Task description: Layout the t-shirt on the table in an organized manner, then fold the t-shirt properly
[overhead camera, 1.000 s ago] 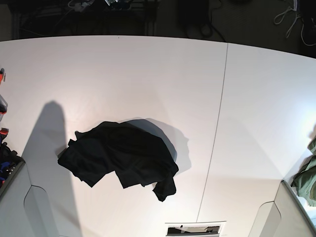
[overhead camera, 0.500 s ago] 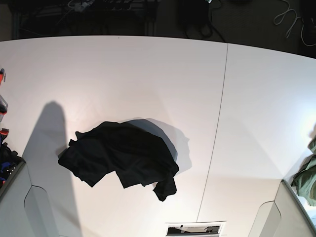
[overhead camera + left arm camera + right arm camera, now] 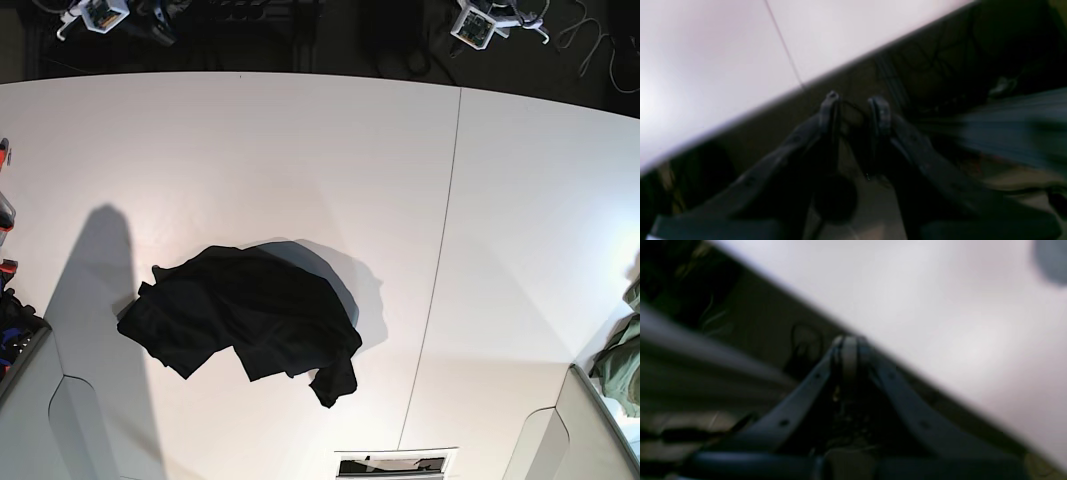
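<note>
Base view first: the t-shirt [image 3: 245, 325] is just a crumpled black heap sitting on the near-left part of the table [image 3: 300, 160], left of the thin dark seam line [image 3: 445, 250] that runs front to back. Nothing is touching it, and both arms are way off at the far edge, only small white bits of them poking in at the top corners. There's an olive-green garment [image 3: 622, 355] hanging in at the right edge, well apart from the shirt. Left wrist view is pretty blurry, but the left gripper [image 3: 855, 110] is over the dark area past the table's edge, with a clear gap between its two fingertips [image 3: 830, 103] and nothing in that gap, so it's parted and empty. The white tabletop fills the upper left of that shot, with the seam visible too. Right wrist view is even mushier: the right gripper [image 3: 849, 346] has its tips pressed together with nothing between them, hovering right around the table edge, with the white surface off to the upper right.
</note>
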